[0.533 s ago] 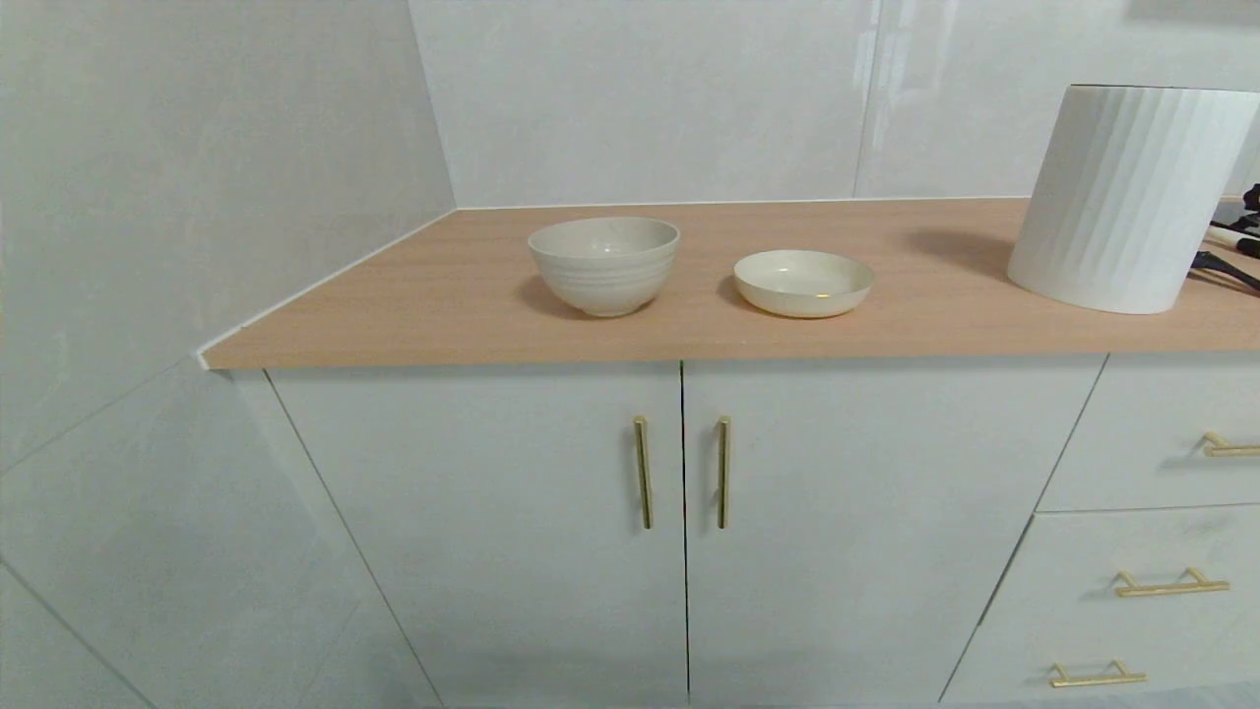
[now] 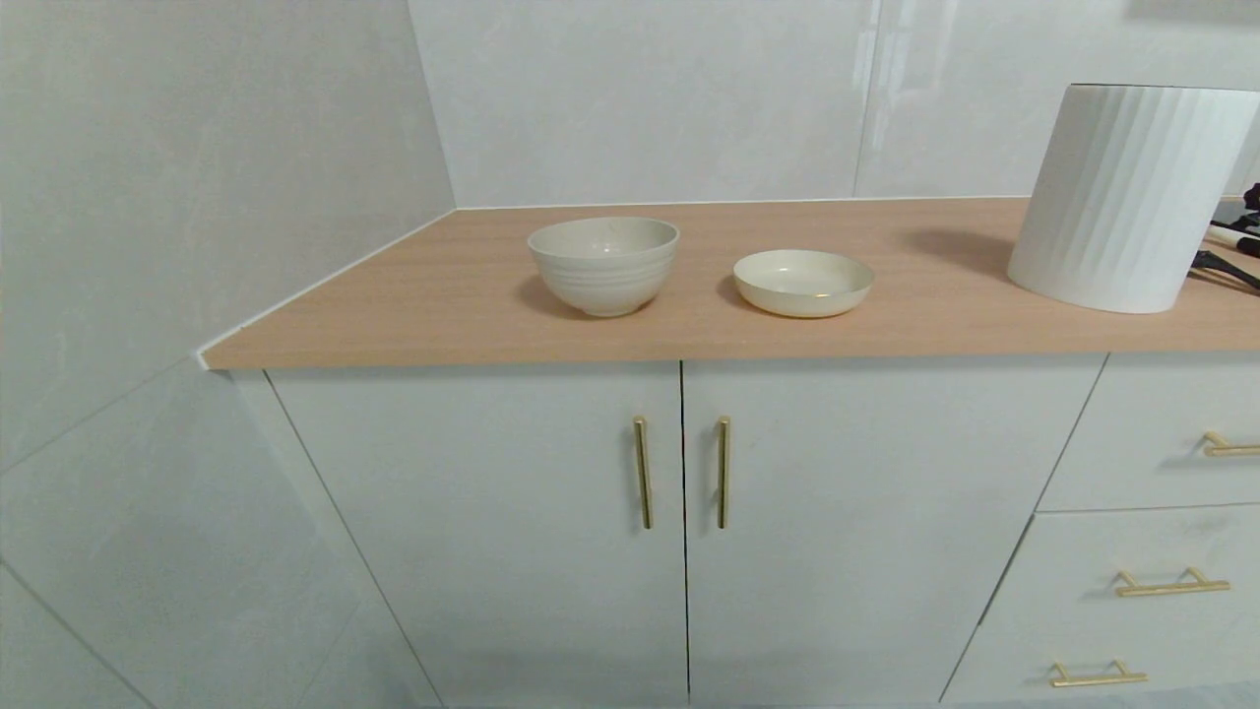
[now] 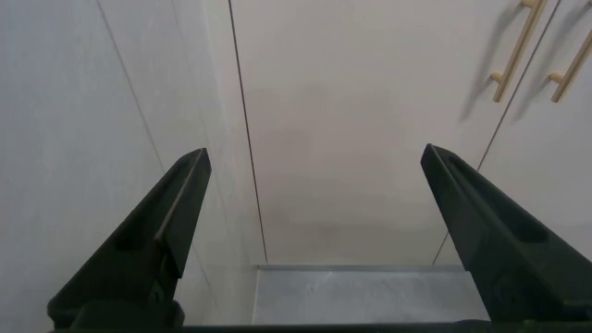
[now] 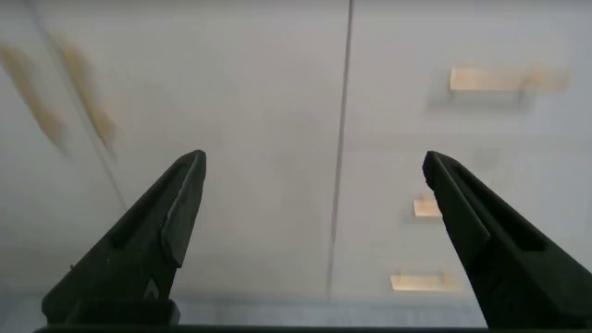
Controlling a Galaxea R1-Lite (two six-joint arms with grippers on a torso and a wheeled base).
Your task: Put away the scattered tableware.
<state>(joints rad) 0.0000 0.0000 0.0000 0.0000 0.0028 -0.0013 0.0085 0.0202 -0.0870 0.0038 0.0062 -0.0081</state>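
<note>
In the head view, a ribbed cream bowl (image 2: 603, 264) and a shallow cream dish (image 2: 803, 282) sit near each other but not touching on the wooden countertop (image 2: 443, 295), above two closed cabinet doors (image 2: 492, 532) with gold bar handles (image 2: 643, 473); a white fluted canister (image 2: 1132, 197) stands well off to the right. In the left wrist view, the left gripper (image 3: 314, 157) is spread wide, holding nothing, facing a cabinet door. In the right wrist view, the right gripper (image 4: 314, 159) is likewise spread and empty before the cabinet front, with blurred drawer pulls (image 4: 499, 80) beyond.
</note>
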